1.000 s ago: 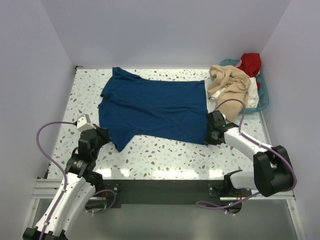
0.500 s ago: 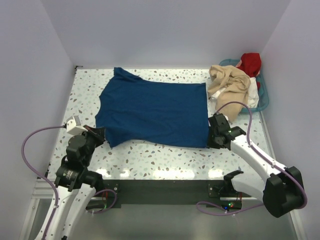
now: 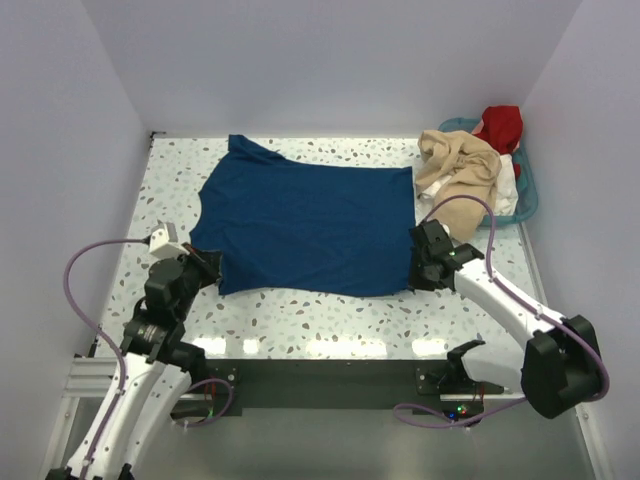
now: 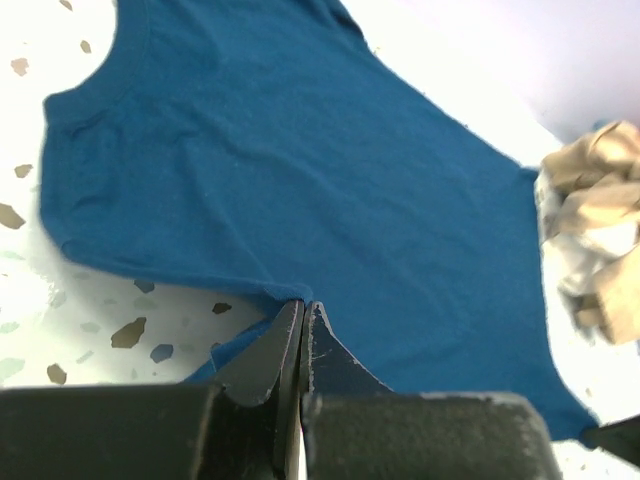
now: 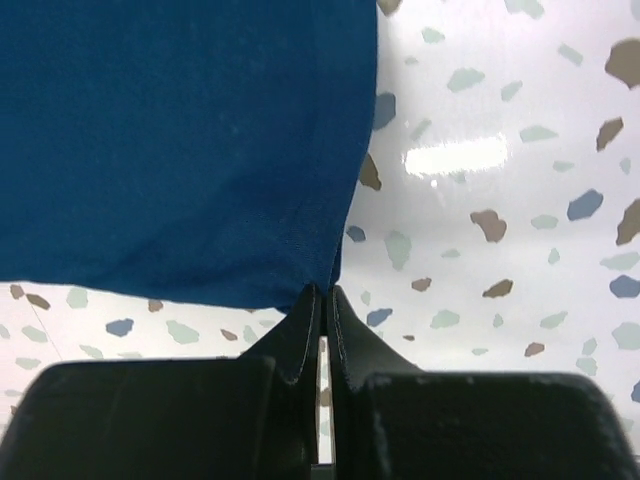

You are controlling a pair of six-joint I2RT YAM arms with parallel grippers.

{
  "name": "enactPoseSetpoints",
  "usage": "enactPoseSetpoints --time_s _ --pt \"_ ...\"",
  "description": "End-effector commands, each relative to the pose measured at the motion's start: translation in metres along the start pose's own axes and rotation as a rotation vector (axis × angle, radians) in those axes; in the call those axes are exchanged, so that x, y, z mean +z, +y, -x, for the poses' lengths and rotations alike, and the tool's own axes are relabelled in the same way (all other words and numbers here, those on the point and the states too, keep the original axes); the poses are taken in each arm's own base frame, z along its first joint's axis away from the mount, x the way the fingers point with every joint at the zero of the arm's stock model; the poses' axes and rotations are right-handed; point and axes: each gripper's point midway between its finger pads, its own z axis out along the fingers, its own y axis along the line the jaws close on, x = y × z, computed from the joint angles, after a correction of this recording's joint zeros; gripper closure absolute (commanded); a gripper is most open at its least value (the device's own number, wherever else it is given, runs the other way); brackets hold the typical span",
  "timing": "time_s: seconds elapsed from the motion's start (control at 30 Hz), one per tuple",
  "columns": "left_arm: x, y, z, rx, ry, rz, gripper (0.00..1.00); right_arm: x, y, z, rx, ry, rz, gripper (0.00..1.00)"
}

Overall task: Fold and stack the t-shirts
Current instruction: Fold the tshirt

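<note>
A dark blue t-shirt (image 3: 305, 225) lies spread flat on the speckled table (image 3: 320, 320), plain side up, collar to the left. My left gripper (image 3: 212, 268) is shut on the blue shirt's near left corner, seen in the left wrist view (image 4: 302, 303). My right gripper (image 3: 416, 268) is shut on the shirt's near right corner, seen in the right wrist view (image 5: 325, 288). A beige t-shirt (image 3: 458, 165), a red one (image 3: 500, 124) and a white one (image 3: 507, 190) lie crumpled in and over the teal basket (image 3: 528, 196) at the far right.
The white walls close in the table on three sides. The beige shirt hangs over the basket's left rim close to the blue shirt's right hem; it also shows in the left wrist view (image 4: 600, 200). Purple cables loop beside both arms.
Both grippers have dragged the blue shirt's near edge; the left sleeve that stuck out toward the left gripper is now tucked in and the near hem lies straighter.
</note>
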Motion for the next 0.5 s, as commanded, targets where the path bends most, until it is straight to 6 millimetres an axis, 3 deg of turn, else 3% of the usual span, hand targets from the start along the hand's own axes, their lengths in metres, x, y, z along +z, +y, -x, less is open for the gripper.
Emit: enactPoseSetpoints --time_s 0.0,0.2,0.47 --pt "0.021 -0.022 0.002 0.071 -0.007 -0.104 1.00 0.004 0.014 0.037 -0.008 -0.071 0.004 1.00" --pt "0.047 -0.033 0.004 0.116 0.007 -0.121 1.00 0.015 0.021 0.065 -0.031 -0.062 -0.042 1.00" --pt "0.065 -0.042 0.034 0.173 -0.080 -0.089 1.00 0.021 0.026 0.109 -0.030 -0.074 -0.049 1.00"
